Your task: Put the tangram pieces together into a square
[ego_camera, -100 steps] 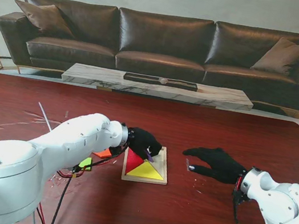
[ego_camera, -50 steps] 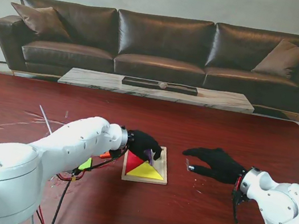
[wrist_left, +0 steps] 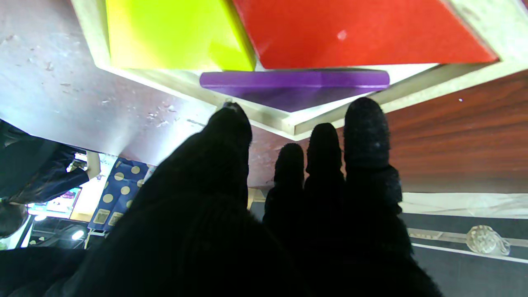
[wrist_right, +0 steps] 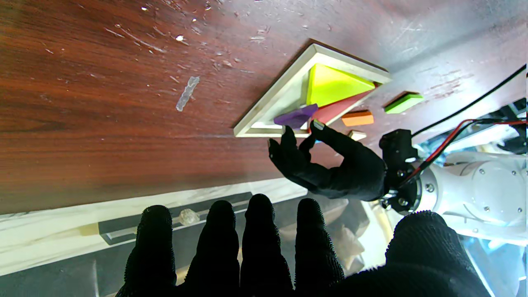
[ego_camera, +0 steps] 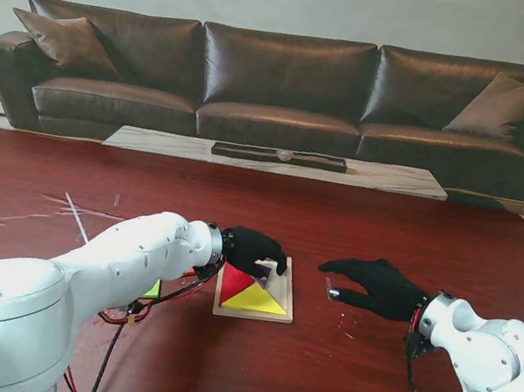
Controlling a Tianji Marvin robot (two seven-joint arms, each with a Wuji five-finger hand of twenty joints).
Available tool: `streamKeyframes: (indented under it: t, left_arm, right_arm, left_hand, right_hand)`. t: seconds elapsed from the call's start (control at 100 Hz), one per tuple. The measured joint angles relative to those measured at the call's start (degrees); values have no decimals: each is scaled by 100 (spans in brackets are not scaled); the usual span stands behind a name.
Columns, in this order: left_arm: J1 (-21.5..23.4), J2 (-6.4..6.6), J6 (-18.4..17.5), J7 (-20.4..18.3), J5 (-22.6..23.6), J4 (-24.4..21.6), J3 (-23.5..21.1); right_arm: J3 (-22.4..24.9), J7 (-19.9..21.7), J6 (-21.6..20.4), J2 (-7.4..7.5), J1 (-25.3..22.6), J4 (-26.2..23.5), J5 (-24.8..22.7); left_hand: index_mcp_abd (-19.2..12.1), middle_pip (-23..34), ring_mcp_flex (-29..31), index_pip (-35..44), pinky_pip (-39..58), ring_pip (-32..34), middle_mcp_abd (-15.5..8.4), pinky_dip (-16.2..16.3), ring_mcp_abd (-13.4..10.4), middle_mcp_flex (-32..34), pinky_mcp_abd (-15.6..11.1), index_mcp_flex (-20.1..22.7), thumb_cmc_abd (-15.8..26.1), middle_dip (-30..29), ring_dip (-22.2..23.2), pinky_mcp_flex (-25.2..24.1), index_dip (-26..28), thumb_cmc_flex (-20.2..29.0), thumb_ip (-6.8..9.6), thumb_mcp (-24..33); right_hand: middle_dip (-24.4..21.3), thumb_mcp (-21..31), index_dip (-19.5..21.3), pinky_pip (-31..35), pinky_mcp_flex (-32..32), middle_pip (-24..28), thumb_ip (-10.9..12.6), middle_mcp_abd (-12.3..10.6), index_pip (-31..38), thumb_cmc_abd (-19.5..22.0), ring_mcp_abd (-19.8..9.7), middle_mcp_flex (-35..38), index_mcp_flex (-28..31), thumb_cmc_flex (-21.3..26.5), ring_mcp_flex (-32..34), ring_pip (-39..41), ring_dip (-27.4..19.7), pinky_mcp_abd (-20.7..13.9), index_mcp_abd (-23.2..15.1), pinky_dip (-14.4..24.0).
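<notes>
Seating a tilted purple piece point(wrist_left: 293, 84) in the tray's point(ego_camera: 284, 312) far corner, the left robot hand point(ego_camera: 254, 251) has let go of it, risking a jam against the red piece point(ego_camera: 234, 283) while the right robot hand point(ego_camera: 378, 286) is hovering open, empty.

1. One square wooden tray with a pale raised rim point(ego_camera: 284, 312), sitting on the dark red-brown wooden table point(ego_camera: 351, 384).
2. Three flat tangram pieces in that tray: one red triangle point(ego_camera: 235, 281), one yellow triangle point(ego_camera: 258, 301), one purple piece point(wrist_left: 293, 84) propped up at an angle.
3. Two loose pieces out on the table beside it for sure: one orange block point(wrist_right: 357, 118), one lime green block point(wrist_right: 403, 102). There's maybe a third pale one, too small to call.
4. Two black-gloved robot hands: left hand point(ego_camera: 252, 250), right hand point(ego_camera: 378, 285).
5. One black leather sofa point(ego_camera: 282, 83) with two brown cushions, plus one marble coffee table point(ego_camera: 278, 160).
</notes>
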Motion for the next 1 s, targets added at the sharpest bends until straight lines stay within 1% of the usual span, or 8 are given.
streamKeyframes:
  t: [0.07, 0.14, 0.28, 0.38, 0.62, 0.81, 0.92, 1.0]
  left_arm:
    - [32, 65, 119, 23, 22, -125, -91]
    - [72, 231, 382, 20, 77, -465, -162]
    - [169, 751, 967, -167, 343, -1469, -340]
    - [234, 1089, 1264, -342, 582, -2000, -463]
    - [535, 1759, 1701, -748, 837, -2942, -936]
    - [755, 1987, 1818, -800, 1020, -3190, -1130]
    - [826, 2042, 1847, -1079, 870, -3267, -1190]
    - [845, 2045, 1837, -1089, 800, -3253, -1173]
  right_arm:
    - [-11, 11, 12, 0, 9, 1, 7]
    - [-24, 21, 19, 0, 18, 1, 10]
    - [-54, 24, 30, 0, 36, 3, 10]
    - [-80, 24, 41, 0, 54, 6, 14]
    - [-138, 19, 79, -1, 89, 15, 22]
    - [-191, 29, 112, -1, 114, 16, 46]
    - [-224, 34, 127, -1, 129, 15, 49]
    - [-241, 38, 140, -1, 137, 15, 54]
  left_hand:
    - [4, -27, 27, -7, 48, -3, 0, -50, 23, -80, 56, 3, 0, -1, -15, -44, -1, 0, 0, 0]
    - [6, -27, 23, 76, 135, -3, 2, -173, 36, -58, 139, 6, 3, -1, -47, -125, -1, 12, 0, -163]
    - [1, -93, -109, 590, 245, -74, 4, -229, 95, -153, 279, 6, 356, -3, -59, -383, -1, 545, 127, -1148]
    - [-111, -145, -275, 826, 279, -139, 3, -230, 98, -250, 396, 44, 649, -15, -64, -547, -1, 786, 133, -1739]
    - [-277, -316, -741, 806, 142, -367, 6, -149, 173, -582, 662, 294, 855, -67, -143, -1416, -214, 899, 135, -1983]
    - [-324, -644, -1609, 354, -979, -1158, 2, -368, 350, -1073, 1098, 473, 996, -281, -674, -2630, -466, 909, 182, -2250]
    - [-337, -981, -2111, -48, -1545, -1468, 2, -642, 393, -1420, 1173, 472, 1125, -490, -951, -3211, -560, 793, 182, -2263]
    - [-354, -1120, -2209, -245, -1734, -1595, 2, -754, 389, -1420, 1178, 392, 1146, -568, -1023, -3364, -629, 735, 182, -2337]
  right_hand:
    - [0, 0, 0, 0, 0, 0, 0, 0, 0, 0, 0, 0, 0, 0, 0, 0, 0, 0, 0, 0]
    - [0, 0, 0, 0, 0, 0, 0, 0, 0, 0, 0, 0, 0, 0, 0, 0, 0, 0, 0, 0]
    - [0, 0, 0, 0, 0, 0, 0, 1, 0, 0, -1, 0, 0, 0, 0, 0, 0, 0, 0, 0]
    - [0, 0, 0, 0, 0, 0, 0, 1, 0, 0, -1, 0, 0, 0, 0, 0, 0, 0, 0, 0]
    - [0, 0, 0, 0, 0, 0, 0, 1, 0, 0, -1, 0, 0, 0, 0, 0, 0, 0, 0, 0]
    - [0, 0, 0, 0, 0, 0, 0, 1, 0, 5, -2, 0, 0, 0, 0, 0, 0, 0, 0, 0]
    - [0, 0, -1, 0, 0, 0, 0, 1, 0, 8, -3, 0, 0, 1, 0, 0, 0, 0, 0, 0]
    - [0, 0, -1, 0, 0, 0, 0, 1, 0, 8, -3, 0, 0, 1, 0, 0, 0, 0, 0, 0]
